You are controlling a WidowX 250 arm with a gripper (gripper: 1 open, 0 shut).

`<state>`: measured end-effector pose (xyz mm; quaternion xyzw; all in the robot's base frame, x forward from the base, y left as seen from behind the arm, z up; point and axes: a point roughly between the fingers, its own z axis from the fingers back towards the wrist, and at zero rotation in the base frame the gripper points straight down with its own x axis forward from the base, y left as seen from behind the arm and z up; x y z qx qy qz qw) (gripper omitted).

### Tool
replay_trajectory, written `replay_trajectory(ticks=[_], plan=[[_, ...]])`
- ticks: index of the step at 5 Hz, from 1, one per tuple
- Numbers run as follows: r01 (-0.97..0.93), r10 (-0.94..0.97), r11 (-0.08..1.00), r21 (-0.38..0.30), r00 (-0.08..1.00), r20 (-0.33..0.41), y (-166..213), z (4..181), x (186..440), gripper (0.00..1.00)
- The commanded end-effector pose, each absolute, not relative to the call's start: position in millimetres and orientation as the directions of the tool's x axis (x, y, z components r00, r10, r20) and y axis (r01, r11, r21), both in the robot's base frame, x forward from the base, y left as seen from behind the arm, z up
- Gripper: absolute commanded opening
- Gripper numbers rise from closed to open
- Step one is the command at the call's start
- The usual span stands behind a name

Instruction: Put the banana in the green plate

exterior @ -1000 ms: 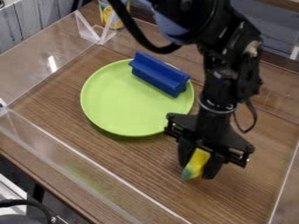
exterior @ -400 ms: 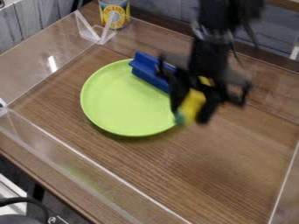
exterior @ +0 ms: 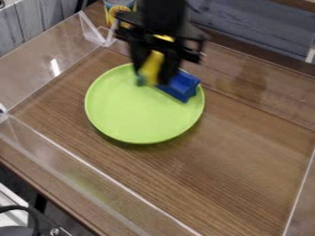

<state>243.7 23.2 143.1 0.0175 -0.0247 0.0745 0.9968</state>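
My gripper (exterior: 153, 66) hangs over the far part of the green plate (exterior: 123, 115), pointing down and shut on the banana (exterior: 150, 66). The banana shows as a yellow piece held upright between the black fingers, clear of the plate. A blue rectangular block (exterior: 180, 85) lies on the plate's far right rim, just right of the banana and partly hidden by the gripper.
A clear plastic wall (exterior: 37, 64) runs round the wooden table (exterior: 234, 157). A yellow-labelled can (exterior: 113, 15) stands at the back, behind the arm. Bare wood spreads to the right of and in front of the plate.
The gripper has lifted the banana from the table at the front right and carried it up and left, to above the plate's far part.
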Motion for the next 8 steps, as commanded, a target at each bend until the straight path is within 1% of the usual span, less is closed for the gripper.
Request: replay_trajectory(ticks=[1,7,8], plan=[[-0.154,0.150,0.988,0.029,0.984,0.096,18,147.3,243,0.00],[-0.163,0.160,0.987,0.017,0.980,0.121,6,117.4,245,0.00],[-0.161,0.158,0.987,0.023,0.980,0.119,14,113.6,246,0.00]])
